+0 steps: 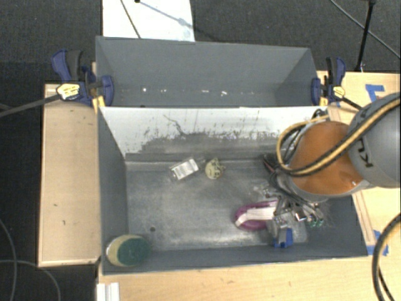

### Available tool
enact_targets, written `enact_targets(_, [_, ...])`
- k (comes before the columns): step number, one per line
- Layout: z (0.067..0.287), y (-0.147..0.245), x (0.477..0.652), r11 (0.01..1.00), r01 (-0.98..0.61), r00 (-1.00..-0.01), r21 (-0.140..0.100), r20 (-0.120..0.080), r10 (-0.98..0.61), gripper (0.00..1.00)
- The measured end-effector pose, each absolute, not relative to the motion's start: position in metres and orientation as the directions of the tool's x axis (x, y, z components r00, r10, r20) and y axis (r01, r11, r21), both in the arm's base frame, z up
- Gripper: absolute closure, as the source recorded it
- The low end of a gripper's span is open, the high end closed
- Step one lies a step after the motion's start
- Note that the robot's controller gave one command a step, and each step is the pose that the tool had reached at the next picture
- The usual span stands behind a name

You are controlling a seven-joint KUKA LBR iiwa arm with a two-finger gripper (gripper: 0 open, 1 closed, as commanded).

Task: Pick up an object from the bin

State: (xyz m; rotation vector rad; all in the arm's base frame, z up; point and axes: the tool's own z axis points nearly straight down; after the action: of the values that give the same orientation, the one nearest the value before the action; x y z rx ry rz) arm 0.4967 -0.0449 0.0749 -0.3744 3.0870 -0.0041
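Observation:
My gripper (287, 218) is low in the bin's front right part, under the arm's orange cover. Right beside it on its left lies a purple and white object (252, 217), touching or nearly touching the gripper. A small blue piece (282, 241) sits just in front of the gripper, near the bin's front wall; whether it is a loose thing I cannot tell.
A crumpled silvery wrapper (184, 168) and a small pale yellowish lump (214, 168) lie near the back wall at mid-bin. A round green and yellow disc (128, 250) sits in the front left corner. The arm covers the bin's right side.

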Motion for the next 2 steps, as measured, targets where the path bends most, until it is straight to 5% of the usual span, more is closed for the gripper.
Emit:
enact_targets(1, [0.074,-0.048,0.494,0.970,-0.241,-0.970,-0.005,-0.014,-0.241,1.00])
enact_targets(2, [0.072,-0.068,0.527,0.802,-0.597,-0.802,-0.001,-0.002,-0.597,1.00])
